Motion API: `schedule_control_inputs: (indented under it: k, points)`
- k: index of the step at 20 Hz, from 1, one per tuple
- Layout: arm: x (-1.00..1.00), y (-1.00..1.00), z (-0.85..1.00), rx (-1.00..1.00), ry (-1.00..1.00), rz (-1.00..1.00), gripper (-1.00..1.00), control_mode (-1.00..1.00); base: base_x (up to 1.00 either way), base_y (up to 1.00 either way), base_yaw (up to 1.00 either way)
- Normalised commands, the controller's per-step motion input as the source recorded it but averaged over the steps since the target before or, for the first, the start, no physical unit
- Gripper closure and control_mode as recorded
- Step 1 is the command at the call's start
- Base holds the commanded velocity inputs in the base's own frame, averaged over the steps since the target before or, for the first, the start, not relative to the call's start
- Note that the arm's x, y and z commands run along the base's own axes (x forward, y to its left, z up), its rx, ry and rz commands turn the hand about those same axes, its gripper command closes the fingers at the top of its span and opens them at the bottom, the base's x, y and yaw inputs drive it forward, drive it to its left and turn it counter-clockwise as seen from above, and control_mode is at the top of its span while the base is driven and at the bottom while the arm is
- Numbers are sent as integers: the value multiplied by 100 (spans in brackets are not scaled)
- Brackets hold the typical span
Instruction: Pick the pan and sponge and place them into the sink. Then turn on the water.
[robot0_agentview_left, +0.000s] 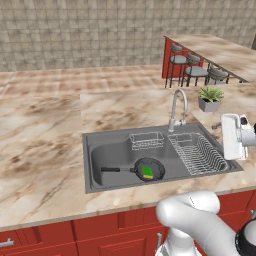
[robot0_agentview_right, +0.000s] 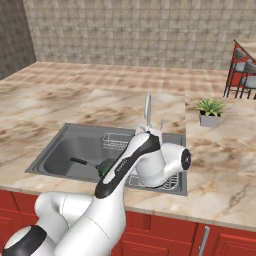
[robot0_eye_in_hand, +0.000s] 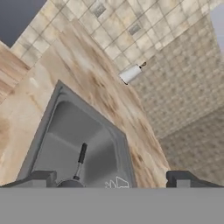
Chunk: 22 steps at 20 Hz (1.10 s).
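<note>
**Pan and sponge lie in the sink; claw spread wide and empty**

The gripper (robot0_eye_in_hand: 112, 179) is seen in the hand view with its two dark finger tips set far apart at the bottom of the picture, jaws fully spread, and nothing is held between them. It is held above the sink (robot0_eye_in_hand: 52, 127), looking down along the basin.

Inside the sink (robot0_agentview_left: 95, 150), the pan (robot0_agentview_left: 145, 169) is found on the basin floor, towards the front wall. It is a small round black frying pan with a dark grey inside, and its long straight black handle (robot0_agentview_left: 116, 169) is laid flat, pointing away from the draining rack (robot0_agentview_left: 197, 152). In the hand view the handle (robot0_eye_in_hand: 81, 158) is seen between the finger tips, with the pan's rim at the lower edge.

The sponge (robot0_agentview_left: 147, 173) is lying inside the pan, a small bright green block with a yellowish side.

A wire basket (robot0_agentview_left: 146, 140) is set at the back wall of the sink, and the ribbed draining rack fills the sink's right part. The curved silver faucet (robot0_agentview_left: 178, 107) rises just behind the sink's back rim. A potted plant (robot0_agentview_left: 210, 98) stands on the marble counter (robot0_agentview_left: 40, 145) beyond the faucet.

In the right base view the pan (robot0_agentview_right: 104, 166) is partly hidden behind the white arm (robot0_agentview_right: 135, 160), inside the sink (robot0_agentview_right: 60, 150).
</note>
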Motion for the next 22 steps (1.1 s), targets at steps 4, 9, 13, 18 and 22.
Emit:
schedule_control_inputs:
  k: [4,9,13,18,22]
  points:
    - [-15,0,-1,19,1,-15,-100,-100,0,0,0]
    - [-8,0,-3,20,3,-13,-100,-100,0,0,0]
    - [-4,0,0,19,7,-11,-100,-100,0,0,0]
    - [2,0,0,18,9,-8,-100,-100,0,0,0]
    - [14,-4,4,17,13,-4,-100,-100,0,0,0]
